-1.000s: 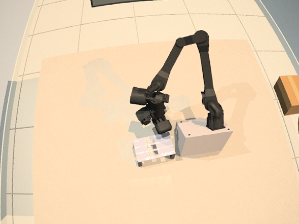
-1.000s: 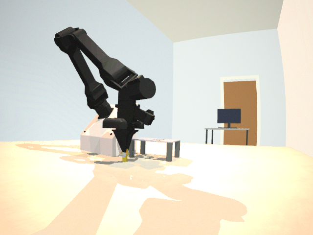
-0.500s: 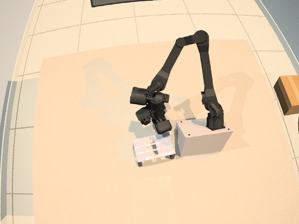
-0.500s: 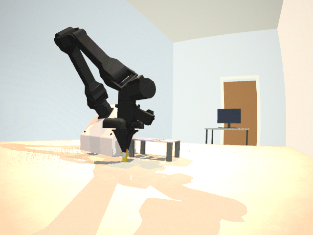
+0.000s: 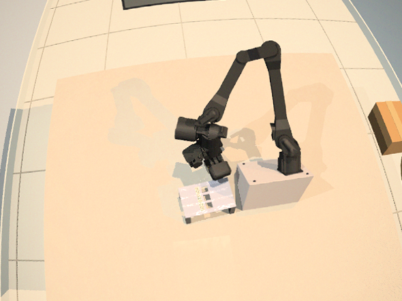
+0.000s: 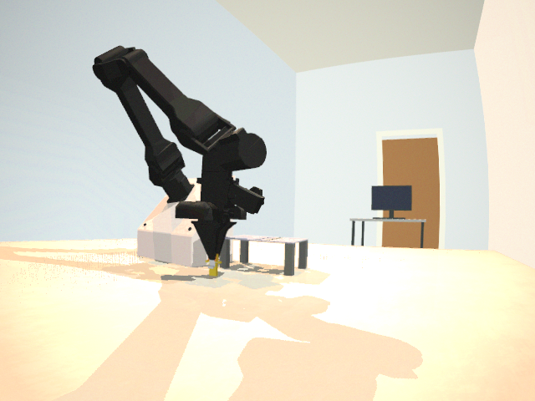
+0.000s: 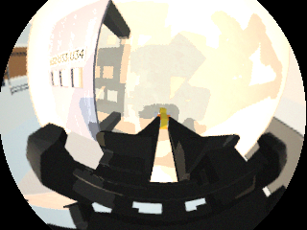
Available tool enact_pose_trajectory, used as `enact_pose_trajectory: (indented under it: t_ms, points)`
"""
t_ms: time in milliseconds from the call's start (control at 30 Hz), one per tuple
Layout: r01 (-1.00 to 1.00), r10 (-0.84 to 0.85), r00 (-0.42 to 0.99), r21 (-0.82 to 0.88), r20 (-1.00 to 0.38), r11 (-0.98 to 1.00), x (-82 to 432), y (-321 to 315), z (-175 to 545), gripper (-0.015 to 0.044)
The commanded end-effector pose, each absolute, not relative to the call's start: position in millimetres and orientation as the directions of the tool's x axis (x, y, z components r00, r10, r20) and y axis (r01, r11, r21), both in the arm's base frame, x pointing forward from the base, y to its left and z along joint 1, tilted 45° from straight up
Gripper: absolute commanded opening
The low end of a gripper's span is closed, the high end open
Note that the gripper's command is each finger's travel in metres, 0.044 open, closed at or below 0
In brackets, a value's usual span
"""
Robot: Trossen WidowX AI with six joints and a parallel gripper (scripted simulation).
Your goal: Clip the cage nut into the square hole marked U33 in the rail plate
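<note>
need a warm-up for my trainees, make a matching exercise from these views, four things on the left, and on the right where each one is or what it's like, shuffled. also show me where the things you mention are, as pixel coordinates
Things
1. claw (image 6: 213, 257) (image 7: 163, 120)
2. rail plate (image 5: 216, 201) (image 6: 268, 239) (image 7: 72, 35)
3. monitor (image 6: 391, 198)
4. cardboard box (image 5: 386, 127)

Places and states
A. raised on dark legs
B. beyond the mat's edge, tape strip on top
C. shut on the yellow cage nut (image 6: 213, 271) (image 7: 164, 119)
D. on a small desk (image 6: 360, 220) in front of a brown door (image 6: 410, 168)

Pairs: 1-C, 2-A, 3-D, 4-B
</note>
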State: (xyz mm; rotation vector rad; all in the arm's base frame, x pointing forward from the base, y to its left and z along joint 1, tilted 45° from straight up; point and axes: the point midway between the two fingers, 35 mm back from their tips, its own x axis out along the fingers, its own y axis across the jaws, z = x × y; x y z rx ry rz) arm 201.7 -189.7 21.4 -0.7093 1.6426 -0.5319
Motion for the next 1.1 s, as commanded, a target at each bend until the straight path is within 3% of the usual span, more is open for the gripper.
enact_pose_trajectory:
  t_ms: [0, 767, 1067]
  points:
    - [-0.158, -0.703, -0.104, -0.686, -0.704, 0.710, 203.6, -184.7, 25.8, 0.0029]
    - [-0.158, -0.699, -0.101, -0.682, -0.708, 0.714, 212.9, -114.0, 88.7, 0.0029]
    - [-0.138, -0.696, -0.099, -0.683, -0.711, 0.718, 221.1, -101.9, 81.1, 0.0029]
